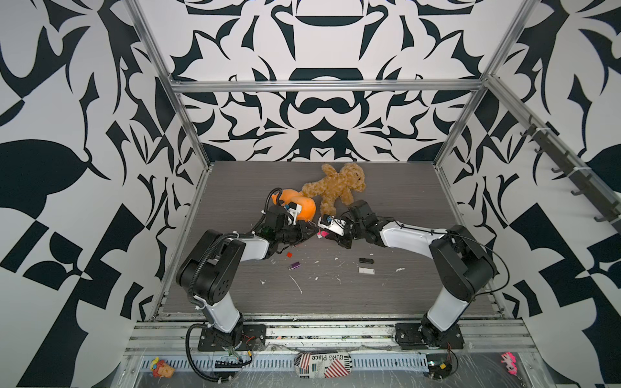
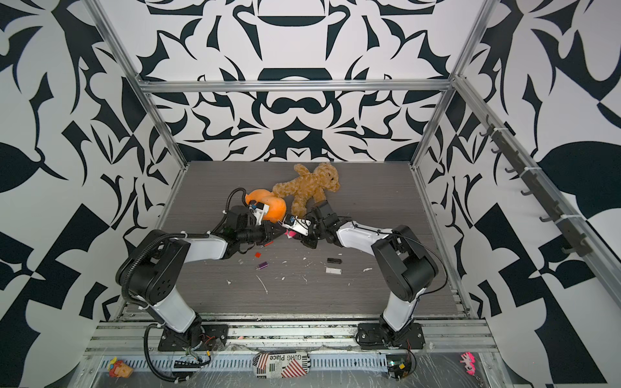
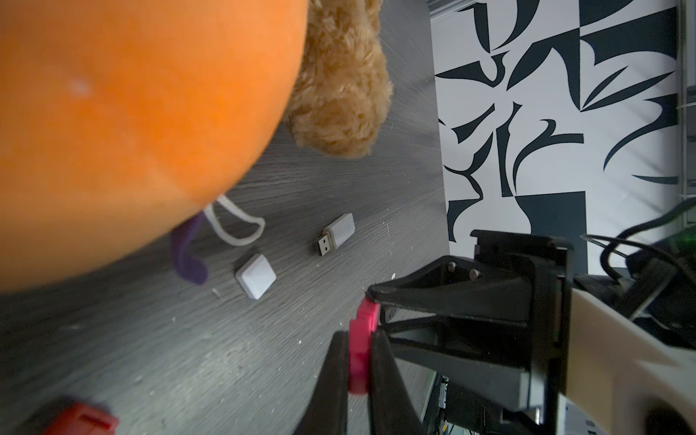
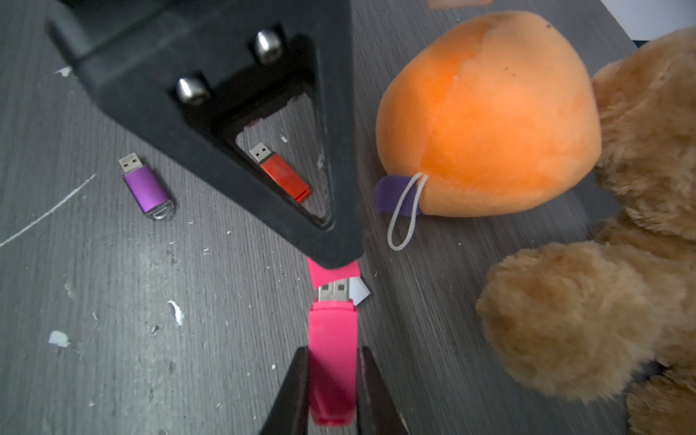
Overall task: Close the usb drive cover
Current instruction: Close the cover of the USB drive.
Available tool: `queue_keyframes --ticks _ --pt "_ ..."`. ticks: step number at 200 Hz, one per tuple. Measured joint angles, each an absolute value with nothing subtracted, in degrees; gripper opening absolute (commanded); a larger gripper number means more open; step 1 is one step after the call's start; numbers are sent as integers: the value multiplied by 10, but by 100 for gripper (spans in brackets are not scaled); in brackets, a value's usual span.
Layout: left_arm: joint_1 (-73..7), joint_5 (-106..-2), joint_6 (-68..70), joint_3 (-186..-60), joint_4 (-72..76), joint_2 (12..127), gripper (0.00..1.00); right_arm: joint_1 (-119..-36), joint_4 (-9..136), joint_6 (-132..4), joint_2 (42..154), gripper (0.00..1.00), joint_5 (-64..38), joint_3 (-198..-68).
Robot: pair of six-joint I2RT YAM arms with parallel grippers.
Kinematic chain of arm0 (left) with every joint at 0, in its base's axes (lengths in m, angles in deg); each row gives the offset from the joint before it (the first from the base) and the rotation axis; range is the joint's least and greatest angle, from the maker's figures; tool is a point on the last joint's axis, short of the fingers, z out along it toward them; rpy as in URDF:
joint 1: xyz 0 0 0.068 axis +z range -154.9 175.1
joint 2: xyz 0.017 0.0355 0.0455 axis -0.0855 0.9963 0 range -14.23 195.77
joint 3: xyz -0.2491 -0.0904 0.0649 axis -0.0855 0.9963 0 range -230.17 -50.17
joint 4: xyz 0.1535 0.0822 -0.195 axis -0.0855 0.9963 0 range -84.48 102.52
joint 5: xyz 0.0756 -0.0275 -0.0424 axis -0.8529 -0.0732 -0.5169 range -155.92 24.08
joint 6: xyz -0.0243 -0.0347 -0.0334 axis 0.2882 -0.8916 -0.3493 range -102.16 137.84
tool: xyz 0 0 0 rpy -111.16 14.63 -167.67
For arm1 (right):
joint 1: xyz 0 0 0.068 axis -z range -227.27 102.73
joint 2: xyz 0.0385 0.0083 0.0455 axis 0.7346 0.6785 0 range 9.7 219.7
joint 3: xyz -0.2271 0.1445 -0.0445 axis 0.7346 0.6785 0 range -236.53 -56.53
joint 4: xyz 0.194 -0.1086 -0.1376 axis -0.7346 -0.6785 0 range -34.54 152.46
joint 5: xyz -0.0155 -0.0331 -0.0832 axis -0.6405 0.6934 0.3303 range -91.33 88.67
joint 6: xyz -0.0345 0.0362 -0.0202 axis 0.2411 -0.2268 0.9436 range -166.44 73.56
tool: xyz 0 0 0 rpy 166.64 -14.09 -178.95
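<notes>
My right gripper (image 4: 333,352) is shut on the body of a pink usb drive (image 4: 332,335). Its bare metal plug (image 4: 333,292) points at the pink cover (image 4: 333,272). The cover (image 3: 359,354) is pinched in my left gripper (image 3: 357,339), which is shut on it. The plug's tip reaches the cover's edge, and most of the plug still shows. In both top views the two grippers meet tip to tip at mid-table around the pink drive (image 1: 324,232) (image 2: 289,233), just in front of the plush toys.
An orange plush (image 1: 299,205) and a brown teddy bear (image 1: 339,184) lie right behind the grippers. Loose drives lie nearer the front: purple (image 1: 295,266), red (image 1: 289,255), black (image 1: 366,260) and white (image 1: 366,270). A white cap (image 3: 256,277) lies under the grippers.
</notes>
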State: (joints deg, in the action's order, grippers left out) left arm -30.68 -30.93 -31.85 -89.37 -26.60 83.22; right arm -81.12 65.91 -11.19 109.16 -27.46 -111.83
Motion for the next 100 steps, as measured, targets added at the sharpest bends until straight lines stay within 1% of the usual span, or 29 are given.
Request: queue_keyframes --ticks 42,100 --pt "-307 -307 -319 -892 -268 833 12 -810 686 -110 1091 9 -283 -1103" --pt "-307 -279 -317 -892 -274 848 12 -803 681 -57 1091 9 -302 -1098"
